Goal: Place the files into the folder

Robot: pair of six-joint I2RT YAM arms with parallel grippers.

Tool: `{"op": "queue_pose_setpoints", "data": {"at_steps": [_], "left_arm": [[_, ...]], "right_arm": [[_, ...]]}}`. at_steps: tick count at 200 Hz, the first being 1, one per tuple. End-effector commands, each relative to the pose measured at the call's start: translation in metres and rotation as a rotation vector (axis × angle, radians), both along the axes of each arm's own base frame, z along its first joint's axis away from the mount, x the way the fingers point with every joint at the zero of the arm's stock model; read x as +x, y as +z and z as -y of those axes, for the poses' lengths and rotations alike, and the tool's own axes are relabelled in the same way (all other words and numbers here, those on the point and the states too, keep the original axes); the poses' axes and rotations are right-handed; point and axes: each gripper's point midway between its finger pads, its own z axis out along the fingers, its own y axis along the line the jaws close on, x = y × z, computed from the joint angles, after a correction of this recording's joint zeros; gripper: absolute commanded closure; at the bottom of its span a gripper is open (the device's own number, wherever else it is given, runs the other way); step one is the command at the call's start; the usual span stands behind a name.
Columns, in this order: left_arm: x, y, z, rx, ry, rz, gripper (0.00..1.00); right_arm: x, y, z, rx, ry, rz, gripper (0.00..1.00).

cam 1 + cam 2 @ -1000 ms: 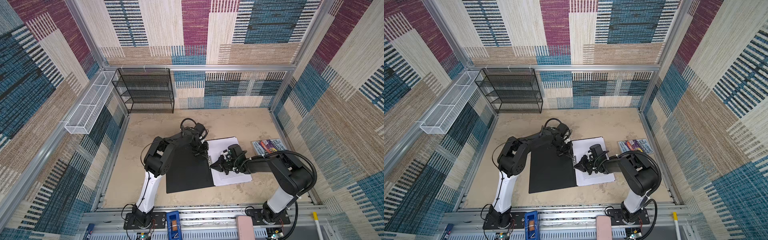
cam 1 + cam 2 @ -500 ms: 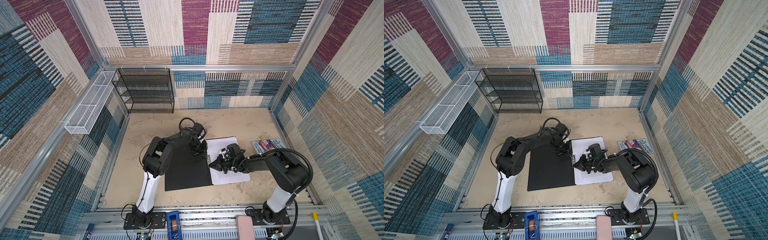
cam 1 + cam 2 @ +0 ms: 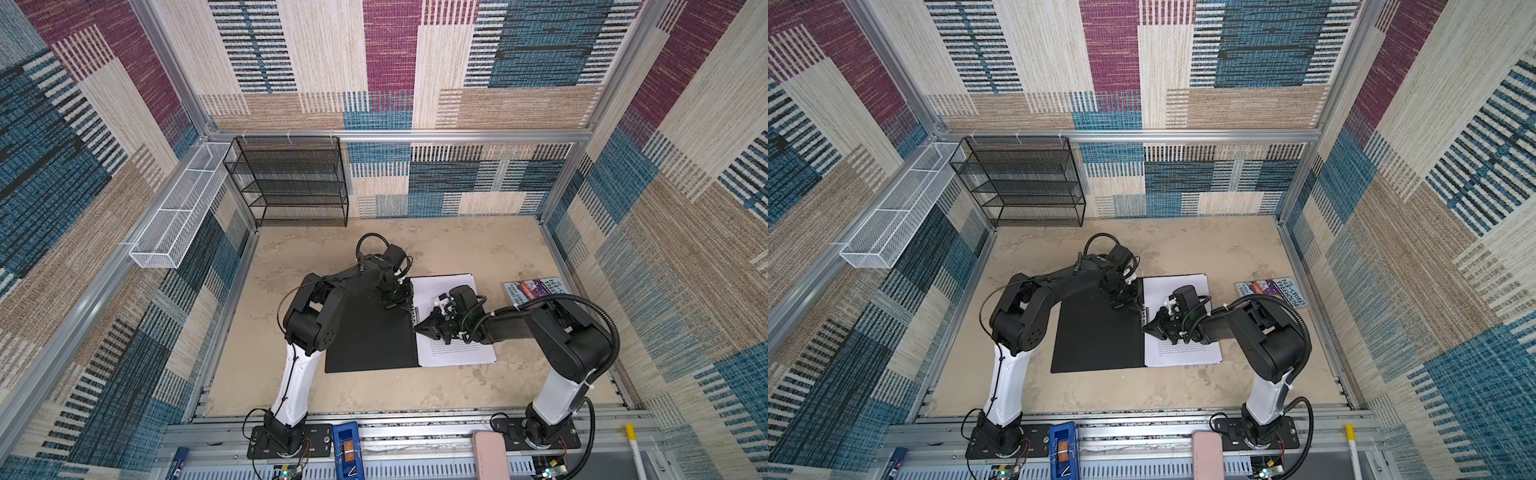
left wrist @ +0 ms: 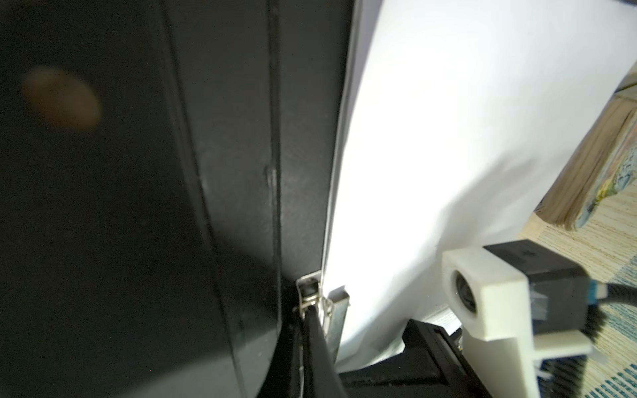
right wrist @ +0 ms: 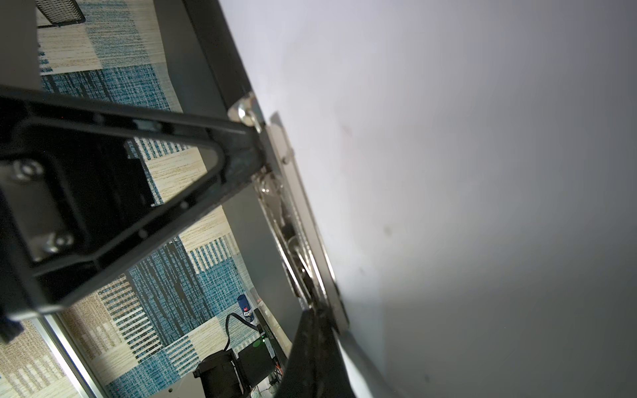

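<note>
Backdrop: woven patchwork walls (image 3: 390, 62) in blue, plum and beige, with aluminium framing at the corners.
Surface: mottled beige table (image 3: 457, 245), matte and stone-like.
Pose, left: the left arm (image 3: 316, 320) rises on a white link from the near edge, bends at a black elbow and reaches far and right, with its wrist tipped down at the spine.
Pose, right: the right arm (image 3: 569, 332) rises near right, and its forearm runs low and leftward over the paper.
Tools: the left gripper (image 3: 405, 303) has its jaws closed, tip touching the far end of the metal clip (image 3: 414, 316). The right gripper (image 3: 419, 328) also has its jaws closed, tip against the clip's near part. Whether either pinches any metal cannot be told.
Folder: the folder (image 3: 370, 336) lies open and flat mid-table, its inside matt black with creased spine lines.
Files: the files (image 3: 461, 353), smooth white sheets with the top one carrying printed lines, lie stacked on the right leaf, touching the shiny clip.
Elsewhere: a glossy colourful book (image 3: 532, 289) lies at the right, a black mesh rack (image 3: 291, 183) stands far left, and a white wire basket (image 3: 178, 216) hangs on the left wall.
</note>
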Motion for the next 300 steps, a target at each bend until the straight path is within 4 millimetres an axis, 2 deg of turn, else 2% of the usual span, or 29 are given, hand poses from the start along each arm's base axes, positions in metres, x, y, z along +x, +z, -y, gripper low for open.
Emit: {"op": "queue_pose_setpoints", "data": {"at_steps": [1, 23, 56, 101, 120, 166, 224, 300], "left_arm": [[-0.021, -0.036, -0.041, 0.227, 0.022, -0.07, 1.0], [-0.022, -0.037, -0.044, 0.225, 0.04, -0.073, 1.0], [-0.023, -0.037, -0.049, 0.228, 0.072, -0.073, 1.0], [-0.027, -0.041, -0.053, 0.233, 0.09, -0.083, 1.0], [-0.028, -0.041, -0.053, 0.237, 0.092, -0.083, 1.0], [-0.029, -0.042, -0.054, 0.239, 0.097, -0.083, 1.0], [-0.029, -0.044, -0.053, 0.231, 0.098, -0.09, 1.0], [-0.032, -0.048, -0.054, 0.234, 0.107, -0.102, 1.0]], "right_arm": [[-0.045, -0.092, 0.101, -0.576, -0.189, -0.215, 1.0], [-0.046, -0.092, 0.104, -0.589, -0.194, -0.211, 1.0], [-0.039, -0.088, 0.097, -0.575, -0.178, -0.188, 1.0], [-0.006, -0.036, 0.06, -0.477, -0.108, 0.018, 1.0], [0.001, -0.022, 0.051, -0.436, -0.09, 0.066, 1.0], [0.003, -0.014, 0.032, -0.339, -0.036, 0.097, 1.0], [0.006, 0.0, 0.012, -0.234, 0.022, 0.148, 0.92], [0.008, 0.017, -0.001, -0.153, 0.075, 0.219, 0.9]]}}
